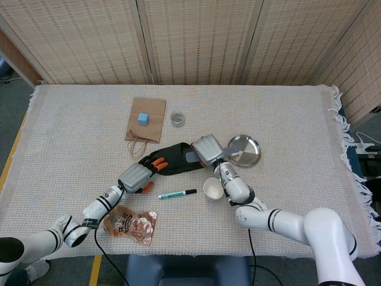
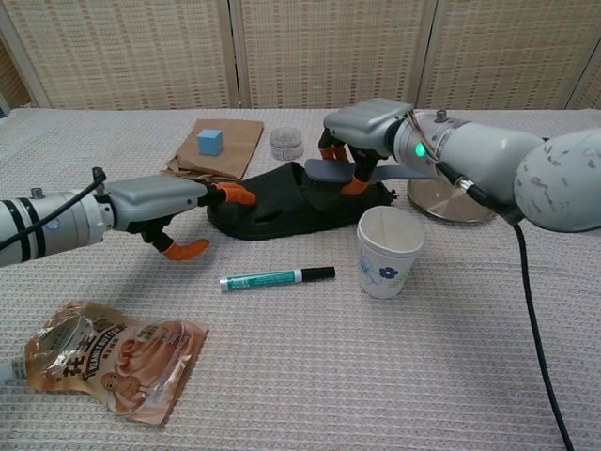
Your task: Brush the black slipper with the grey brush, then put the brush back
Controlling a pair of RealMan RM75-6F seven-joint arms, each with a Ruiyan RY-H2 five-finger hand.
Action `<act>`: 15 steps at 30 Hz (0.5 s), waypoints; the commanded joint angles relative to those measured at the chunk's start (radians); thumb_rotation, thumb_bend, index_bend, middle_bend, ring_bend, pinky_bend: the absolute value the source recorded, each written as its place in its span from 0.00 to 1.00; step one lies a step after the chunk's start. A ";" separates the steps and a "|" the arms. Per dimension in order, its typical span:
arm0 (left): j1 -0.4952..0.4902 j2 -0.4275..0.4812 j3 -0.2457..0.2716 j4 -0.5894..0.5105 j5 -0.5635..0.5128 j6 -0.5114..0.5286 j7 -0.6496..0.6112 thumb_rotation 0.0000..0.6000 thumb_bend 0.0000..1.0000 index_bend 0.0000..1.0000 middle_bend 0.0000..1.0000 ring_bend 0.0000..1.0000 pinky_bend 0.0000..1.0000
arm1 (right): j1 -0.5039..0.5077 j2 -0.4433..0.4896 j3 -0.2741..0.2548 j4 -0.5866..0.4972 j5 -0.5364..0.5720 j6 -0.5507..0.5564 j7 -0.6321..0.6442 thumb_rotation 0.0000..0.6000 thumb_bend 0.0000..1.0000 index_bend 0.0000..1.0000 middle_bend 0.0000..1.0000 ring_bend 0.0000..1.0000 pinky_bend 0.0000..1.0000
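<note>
The snack pouch (image 2: 105, 359) carries printing (too small to read).
</note>
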 commanded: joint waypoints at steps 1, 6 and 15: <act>0.018 0.027 0.004 -0.045 0.007 0.033 0.025 1.00 0.56 0.00 0.00 0.00 0.05 | -0.025 0.074 -0.006 -0.075 0.001 0.041 -0.027 1.00 0.33 0.76 0.55 0.46 0.68; 0.049 0.074 0.003 -0.120 0.026 0.113 0.058 1.00 0.56 0.00 0.00 0.00 0.05 | -0.058 0.207 -0.030 -0.199 0.012 0.097 -0.106 1.00 0.33 0.76 0.55 0.46 0.68; 0.133 0.218 0.017 -0.293 0.023 0.226 0.195 1.00 0.56 0.00 0.00 0.00 0.06 | -0.143 0.311 -0.117 -0.241 0.031 0.154 -0.165 1.00 0.33 0.75 0.55 0.46 0.67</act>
